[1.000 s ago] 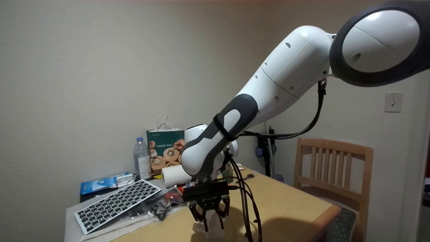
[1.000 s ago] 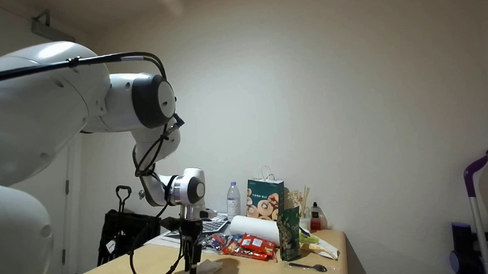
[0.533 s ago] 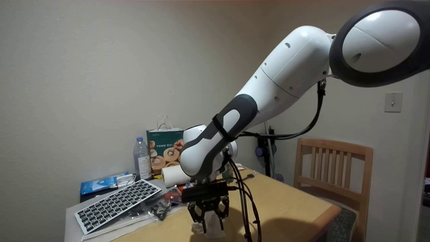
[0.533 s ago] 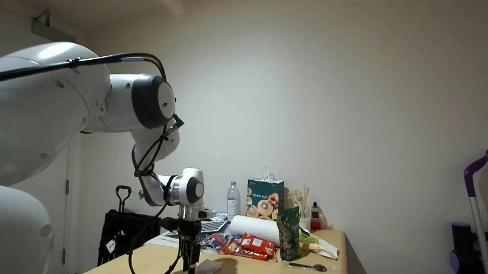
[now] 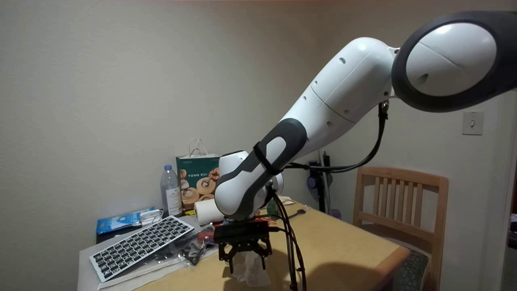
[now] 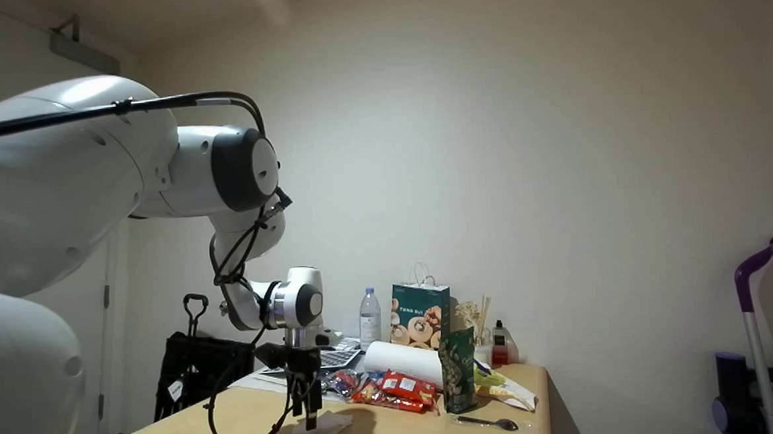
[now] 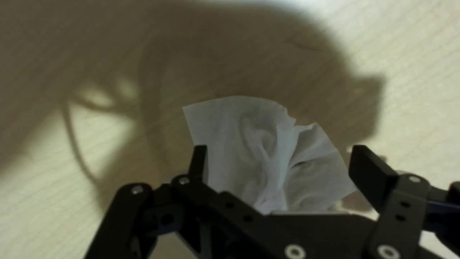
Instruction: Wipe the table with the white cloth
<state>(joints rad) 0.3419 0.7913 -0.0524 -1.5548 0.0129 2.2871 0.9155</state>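
White cloth (image 7: 258,151), one: thin, tissue-like, creased and ridged through the middle, edge partly ragged. Lies on the table (image 5: 343,242), beneath the pincer (image 7: 280,162); in the wrist view it shows between the fingers.

Pincer: black; fingers standing wide apart, with hold of nothing, pointed down. Whether the fingertips touch the cloth cannot be told.

Table: pale wood-grain top, rounded corner.

Containers on the table:
– Paper bag (image 5: 196,182), green, upright, two pale handles, shown in both exterior views; white lettering, apparently "TONG SUI", above printed pictures of round brown foodstuffs; inside not visible.
– Bottle (image 5: 170,186), clear plastic, blue cap; white label, print too small to read.
– Pouch (image 6: 459,372), dark green, glossy, upright; wording illegible.
– Red packets (image 6: 405,386), shiny film, heaped near the pouch; contents hidden.
– Pot (image 6: 483,353), white, with dried stems (image 6: 482,318) standing in it.
– Small bottle (image 6: 500,348), black cap, red lower body, beside the pot.
– Clear bags (image 5: 198,246), crinkled plastic; dark and red contents, too jumbled to identify.

Further goods:
– Paper roll (image 6: 401,362), white, smooth, on its side behind the red packets.
– Keyboard (image 5: 141,247), pale frame, rows of square black keys, lying tilted beside the clear bags.
– Spoon (image 6: 505,425), black, in clear film, in front of the pouch in an exterior view.
– Blue package (image 5: 125,221), flat, print illegible.
– Chair (image 5: 393,200), light wood, slatted back, dark patterned seat; stands beside the table.
– Purple handle (image 6: 748,281), on a pale tube, near the wall.
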